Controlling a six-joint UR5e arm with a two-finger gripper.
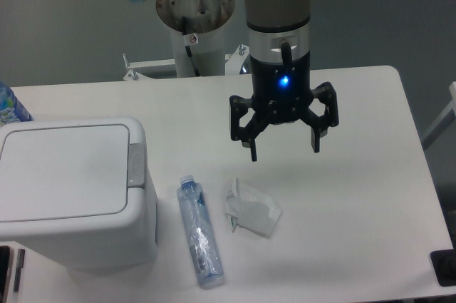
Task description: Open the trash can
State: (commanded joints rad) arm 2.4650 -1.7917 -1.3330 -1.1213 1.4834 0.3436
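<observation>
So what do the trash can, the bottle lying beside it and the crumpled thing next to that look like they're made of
The trash can looks like white moulded plastic, smooth with a soft sheen and rounded corners. The bottle seems thin clear plastic with a bluish tint; the table shows through it. The crumpled thing looks like white paper or thin wrapper, matte with sharp creases; which one is unclear.

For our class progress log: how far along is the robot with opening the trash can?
Nothing looks done: the large white plastic trash can has its flat lid shut. The black two-finger gripper hangs open and empty above the table, right of the bin. Left: reach the grey push-button tab and press it.
</observation>
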